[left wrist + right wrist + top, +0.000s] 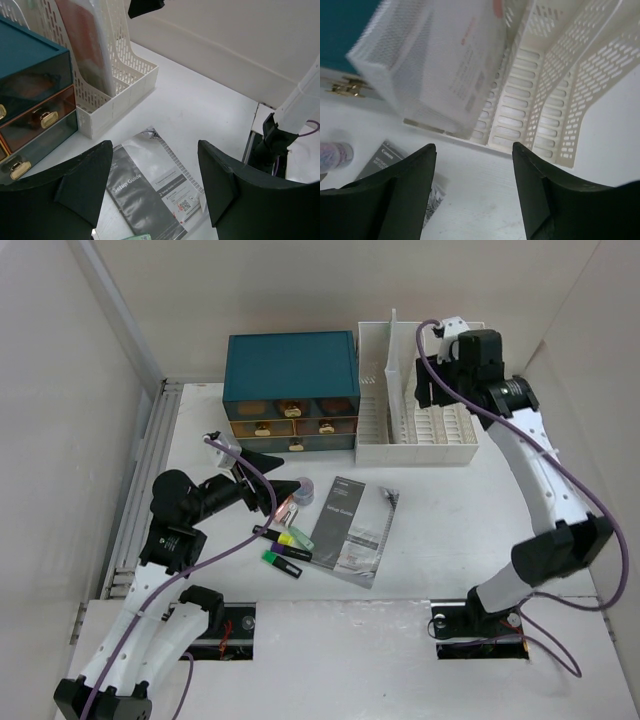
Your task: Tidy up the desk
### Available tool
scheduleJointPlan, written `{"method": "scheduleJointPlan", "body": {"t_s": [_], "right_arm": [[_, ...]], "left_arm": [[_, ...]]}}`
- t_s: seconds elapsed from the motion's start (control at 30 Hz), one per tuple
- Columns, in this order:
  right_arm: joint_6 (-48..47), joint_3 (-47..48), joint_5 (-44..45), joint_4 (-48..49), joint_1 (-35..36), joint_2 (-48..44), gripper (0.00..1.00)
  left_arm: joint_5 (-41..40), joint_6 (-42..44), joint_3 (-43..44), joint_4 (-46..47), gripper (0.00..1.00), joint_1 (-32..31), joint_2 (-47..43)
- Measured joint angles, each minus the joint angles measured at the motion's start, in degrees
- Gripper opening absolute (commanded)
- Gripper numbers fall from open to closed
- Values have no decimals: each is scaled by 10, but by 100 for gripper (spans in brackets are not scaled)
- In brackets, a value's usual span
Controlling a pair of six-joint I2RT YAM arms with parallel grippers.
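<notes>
Paperwork seems to be filed upright: a white packet (445,65) leans in what looks like the second slot of the file rack (415,452) from the teal drawer box (290,365), probably to keep it off the work area and easy to pull. The right end effector (471,150) hangs just over that rack, jaws spread wide with nothing between them. The left end effector (155,147) is also wide and empty, held high over the loose clutter, likely lining up on one of those pieces. That clutter is a grey booklet (352,530) lying flat, a few highlighters (285,540) just beside its left edge, and a small jar (303,488) near the left fingers. All of these are still unsorted, so I judge the tidying is unfinished. The desk (450,510) is a flat white top spanning the middle of the overhead view, with rack and drawers along its far edge. A metal rail (150,470) runs down its left side, and two cut-outs (225,625) sit near the arm bases. Plain white panels (300,290) enclose it.
</notes>
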Motion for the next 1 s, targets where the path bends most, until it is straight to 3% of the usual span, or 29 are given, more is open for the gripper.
{"method": "scheduleJointPlan", "body": {"t_s": [0.07,0.2,0.27,0.3,0.33,0.43,0.53,0.57,0.63,0.67,0.73,0.8,1.0], "right_arm": [[-25,-42,-50,28,-7,-45,66],[-92,-154,-221,89,-35,-172,46],[-124,-208,-298,125,-40,-236,26],[-136,-230,-332,133,-40,-261,25],[-146,-252,-360,144,-38,-277,18],[-174,-309,-443,150,-30,-298,17],[-176,-358,-493,150,-27,-268,38],[-170,-375,-503,151,-26,-254,59],[-154,-423,-519,156,-26,-231,76],[-145,-449,-527,158,-27,-226,83],[-121,-503,-540,180,-27,-234,86],[-96,-554,-546,205,-28,-254,100],[-33,-632,-535,286,-47,-310,100]], "left_arm": [[0,0,0,0,66,0,0],[0,0,0,0,66,0,0],[-2,0,0,0,67,0,2],[-2,0,0,0,67,0,2],[-2,0,0,0,67,0,5],[-3,0,0,1,64,-1,18],[-4,0,0,1,53,-9,41],[-4,0,0,0,48,-14,55],[-4,2,1,-4,36,-25,84],[-5,2,1,-8,36,-30,104],[-7,6,2,-19,35,-43,145],[-10,9,4,-33,35,-55,183],[-33,14,16,-57,30,-100,283]]}}
